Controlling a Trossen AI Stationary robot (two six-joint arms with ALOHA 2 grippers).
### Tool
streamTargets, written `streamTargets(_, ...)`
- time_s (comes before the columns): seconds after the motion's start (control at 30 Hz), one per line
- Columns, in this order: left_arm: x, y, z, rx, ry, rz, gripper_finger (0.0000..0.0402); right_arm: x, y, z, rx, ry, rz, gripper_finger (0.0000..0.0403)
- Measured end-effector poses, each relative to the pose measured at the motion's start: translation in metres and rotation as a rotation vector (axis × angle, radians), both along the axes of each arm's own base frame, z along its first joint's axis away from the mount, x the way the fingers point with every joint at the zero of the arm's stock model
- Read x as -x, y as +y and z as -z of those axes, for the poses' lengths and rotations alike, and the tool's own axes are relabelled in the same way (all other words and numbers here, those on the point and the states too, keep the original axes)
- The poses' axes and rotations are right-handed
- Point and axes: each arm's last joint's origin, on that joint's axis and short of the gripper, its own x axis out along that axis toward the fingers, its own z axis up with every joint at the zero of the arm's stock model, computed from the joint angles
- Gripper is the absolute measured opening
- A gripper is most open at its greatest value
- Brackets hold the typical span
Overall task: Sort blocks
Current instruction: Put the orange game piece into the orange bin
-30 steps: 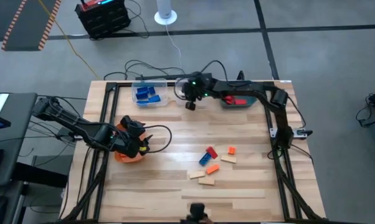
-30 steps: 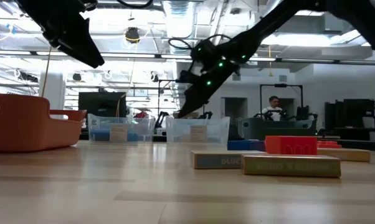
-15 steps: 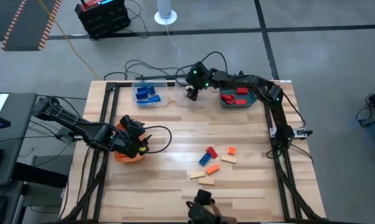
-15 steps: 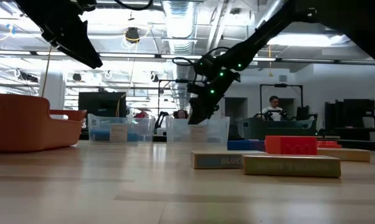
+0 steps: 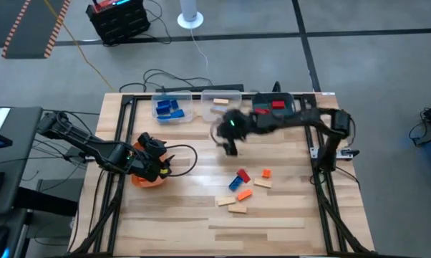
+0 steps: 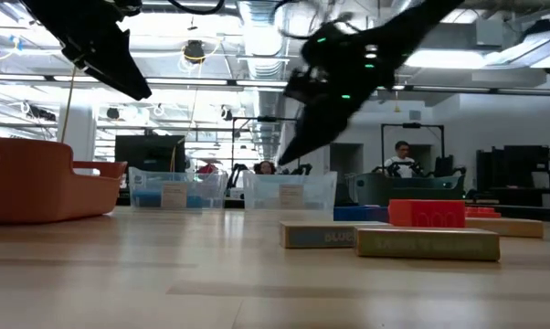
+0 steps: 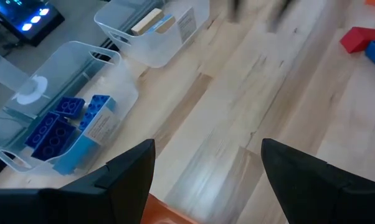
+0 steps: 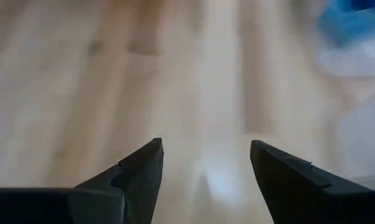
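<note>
Several loose blocks lie flat on the wooden table right of its middle: a red one [image 5: 243,174], a blue one [image 5: 234,182], two orange ones [image 5: 265,173] and tan ones [image 5: 237,208]. My right gripper [image 5: 230,147] hangs open above bare table, on the far side of this group, with nothing between its fingers [image 8: 203,146]. My left gripper [image 5: 154,159] waits open over the orange bin [image 5: 145,179] at the table's left, empty too [image 7: 206,149].
Three bins stand along the far edge. A clear one [image 5: 172,107] holds blue blocks, a clear one [image 5: 221,102] holds a tan block, and a teal one [image 5: 273,107] holds red blocks. Bare table lies between the bins and the loose blocks.
My right gripper has gone first toward the far edge, over the middle clear bin, then swung back toward the near edge and the loose blocks, moving fast. A tan block now shows in that clear bin.
</note>
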Motion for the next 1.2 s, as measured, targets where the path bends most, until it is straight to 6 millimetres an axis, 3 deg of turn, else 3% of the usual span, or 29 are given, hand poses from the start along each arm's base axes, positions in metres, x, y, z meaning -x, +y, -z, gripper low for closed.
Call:
streamTargets(0.13, 0.0, 0.0, 0.0, -0.003, 0.001, 0.002, 0.0285, 0.023, 0.054, 0.018, -0.064, -0.061, -0.055, 0.0269)
streamTargets(0.27, -0.001, 0.001, -0.001, -0.017, -0.014, -0.012, 0.0285, 0.036, 0.101, 0.018, -0.096, -0.119, -0.105, 0.0269)
streamTargets(0.43, -0.003, 0.002, -0.002, -0.018, -0.027, -0.017, 0.0285, 0.044, 0.152, 0.027, -0.063, -0.071, -0.192, 0.0269)
streamTargets(0.53, -0.003, 0.002, -0.002, -0.006, -0.035, -0.024, 0.0285, 0.054, 0.172, 0.032, -0.068, 0.01, -0.231, 0.0269)
streamTargets(0.77, -0.002, 0.0, -0.002, 0.018, -0.043, -0.02, 0.0285, 0.07, 0.2, 0.038, -0.099, 0.079, -0.266, 0.0269)
streamTargets(1.07, -0.002, 0.0, -0.001, 0.019, -0.041, -0.018, 0.0285, 0.093, 0.195, 0.067, -0.086, 0.073, -0.198, 0.0265)
streamTargets(1.2, -0.002, 0.0, -0.001, 0.019, -0.04, -0.018, 0.0285, 0.099, 0.192, 0.073, -0.043, 0.053, -0.175, 0.0227)
